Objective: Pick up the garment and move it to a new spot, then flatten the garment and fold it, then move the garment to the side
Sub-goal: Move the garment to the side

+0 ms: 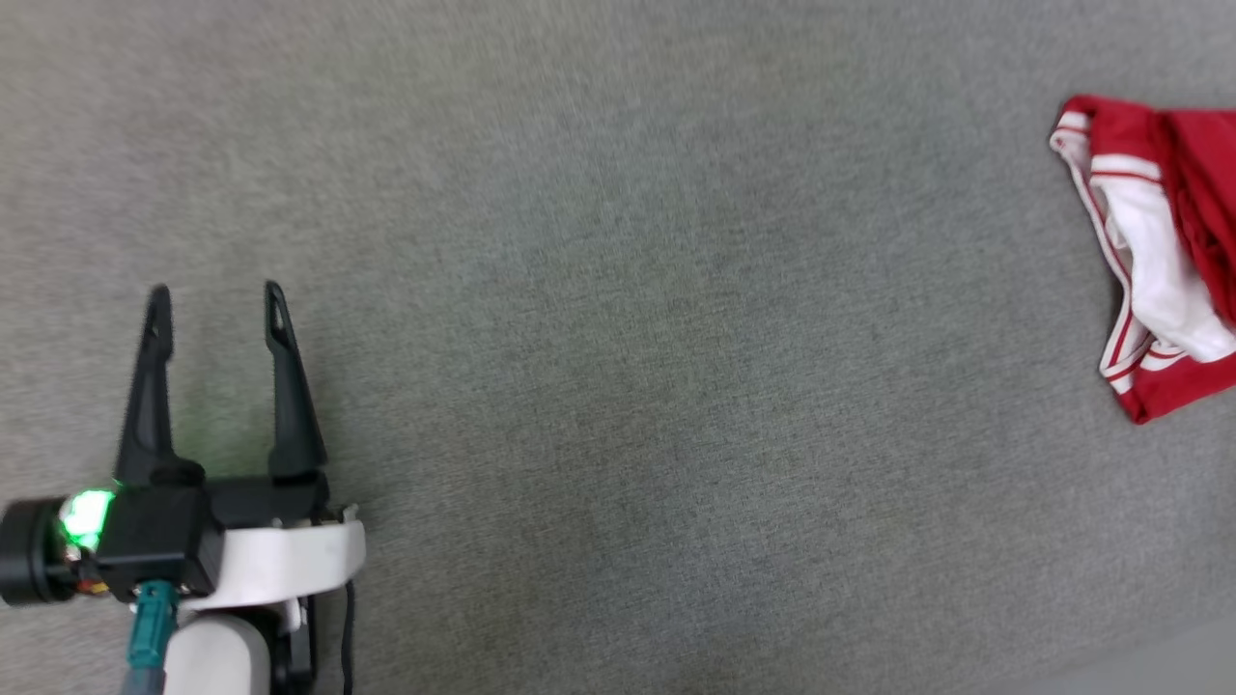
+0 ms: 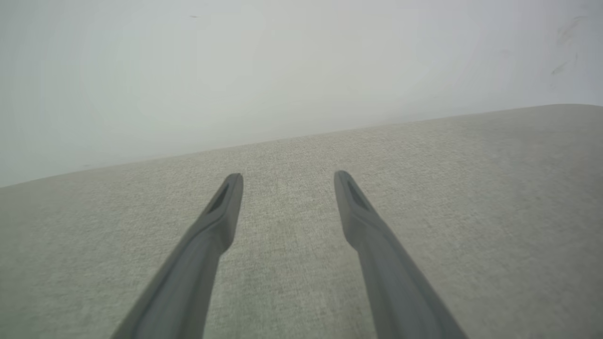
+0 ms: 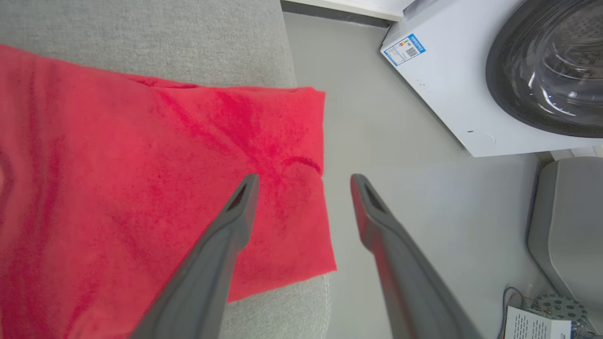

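the garment (image 1: 1149,261) is found folded at the right edge of the grey surface (image 1: 618,338), beneath the right gripper (image 3: 304,178), whose fingers are spread apart and empty; the left gripper (image 1: 216,290), also spread, is seen well apart over bare surface. a straight lift clear is advised, lest a fingertip drag the fold over the rim. the washing machine (image 3: 452,94) nearby is noted; its contents cannot be told.

lower left of the head view: the left gripper (image 1: 217,290) has two long black tapering fingers (image 1: 290,386), slotted near the tips, on a black block (image 1: 154,531). a green light (image 1: 87,514) glows beside a black cylinder (image 1: 29,565); behind, a white curved shell (image 1: 290,560), teal connector (image 1: 153,623), thin black cable (image 1: 348,637). the right gripper (image 3: 305,178) is dark grey, slotted too.
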Robot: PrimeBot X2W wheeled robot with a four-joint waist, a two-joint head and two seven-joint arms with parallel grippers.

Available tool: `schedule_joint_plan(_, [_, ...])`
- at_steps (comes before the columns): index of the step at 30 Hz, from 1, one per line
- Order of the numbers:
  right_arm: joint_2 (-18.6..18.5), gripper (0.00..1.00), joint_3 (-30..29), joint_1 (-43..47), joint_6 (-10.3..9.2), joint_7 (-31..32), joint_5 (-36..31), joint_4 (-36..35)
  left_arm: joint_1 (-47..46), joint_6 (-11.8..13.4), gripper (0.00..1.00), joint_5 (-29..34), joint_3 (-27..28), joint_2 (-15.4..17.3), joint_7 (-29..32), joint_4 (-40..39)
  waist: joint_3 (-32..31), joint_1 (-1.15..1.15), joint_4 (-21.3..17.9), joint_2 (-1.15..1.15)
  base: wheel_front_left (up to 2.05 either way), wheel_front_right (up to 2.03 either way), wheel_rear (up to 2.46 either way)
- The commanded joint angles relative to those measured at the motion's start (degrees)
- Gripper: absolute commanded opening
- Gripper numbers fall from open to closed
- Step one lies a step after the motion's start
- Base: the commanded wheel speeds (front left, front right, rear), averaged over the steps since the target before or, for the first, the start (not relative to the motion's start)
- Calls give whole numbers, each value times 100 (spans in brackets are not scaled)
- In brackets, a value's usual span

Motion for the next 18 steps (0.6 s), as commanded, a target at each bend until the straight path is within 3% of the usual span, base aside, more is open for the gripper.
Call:
schedule_joint_plan(1, [-10, 100, -24, 72, -7, -144, -104, -65, 122, 35, 100, -48, -13, -41, -13, 30, -357, 0, 118, 0, 0, 0, 0])
schedule_joint_plan(8, [75, 100, -445, 177, -7, -1757, -944, -599, 515, 115, 100, -191, -16, -246, -13, 258, -1168, 0, 409, 0, 0, 0, 0])
schedule_joint_plan(18, [1455, 100, -1590, 1052, -5, -3361, -1658, -1343, 958, 93, 100, -298, -46, -446, -13, 638, -2111, 0, 998, 0, 0, 0, 0])
